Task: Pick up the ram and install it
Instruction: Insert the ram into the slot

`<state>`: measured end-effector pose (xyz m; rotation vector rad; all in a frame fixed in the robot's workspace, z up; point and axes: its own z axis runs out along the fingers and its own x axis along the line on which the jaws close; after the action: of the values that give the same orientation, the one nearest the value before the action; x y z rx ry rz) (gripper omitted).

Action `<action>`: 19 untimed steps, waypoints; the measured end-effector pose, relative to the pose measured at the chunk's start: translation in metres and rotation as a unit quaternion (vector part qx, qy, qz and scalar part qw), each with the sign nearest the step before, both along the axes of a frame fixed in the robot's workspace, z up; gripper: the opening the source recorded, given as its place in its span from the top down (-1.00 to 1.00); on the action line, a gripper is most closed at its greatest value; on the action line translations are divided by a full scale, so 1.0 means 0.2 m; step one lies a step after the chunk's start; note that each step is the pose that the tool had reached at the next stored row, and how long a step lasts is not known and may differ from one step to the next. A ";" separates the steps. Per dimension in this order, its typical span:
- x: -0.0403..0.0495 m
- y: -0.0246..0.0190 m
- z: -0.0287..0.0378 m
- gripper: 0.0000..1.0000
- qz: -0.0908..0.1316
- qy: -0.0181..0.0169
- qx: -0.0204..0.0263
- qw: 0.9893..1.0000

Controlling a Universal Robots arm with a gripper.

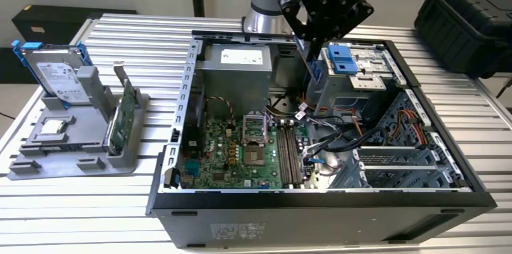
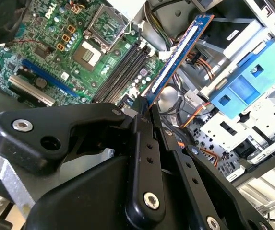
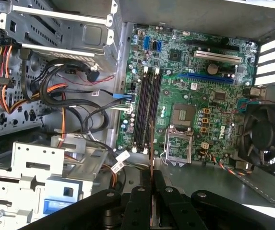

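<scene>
My gripper (image 1: 310,41) hangs over the back of the open computer case (image 1: 320,197), above the drive cage. It is shut on the ram (image 2: 176,55), a thin blue-green stick that juts out from between the fingers (image 2: 142,143). In the first wrist view the ram (image 3: 150,160) appears edge-on, roughly in line with the black memory slots (image 3: 147,110) on the green motherboard (image 3: 195,91). In the exterior view those slots (image 1: 288,153) lie lower and nearer the camera than the gripper, and no stick stands in them.
A grey holder (image 1: 48,164) at the exterior view's left carries a hard drive with blue rails (image 1: 60,77) and a green card (image 1: 122,123). Cables (image 1: 336,137) and a blue-topped drive cage (image 1: 352,65) crowd the case beside the slots. A black case (image 1: 468,17) stands far right.
</scene>
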<state>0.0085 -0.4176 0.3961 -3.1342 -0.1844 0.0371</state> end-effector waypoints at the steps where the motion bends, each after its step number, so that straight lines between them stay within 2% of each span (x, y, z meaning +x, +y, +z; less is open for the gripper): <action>1: 0.001 0.000 -0.001 1.00 0.000 0.000 0.000 1.000; 19: 0.011 0.000 -0.023 1.00 0.000 0.000 0.000 1.000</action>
<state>0.0107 -0.4176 0.3915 -3.1341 -0.1842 0.0370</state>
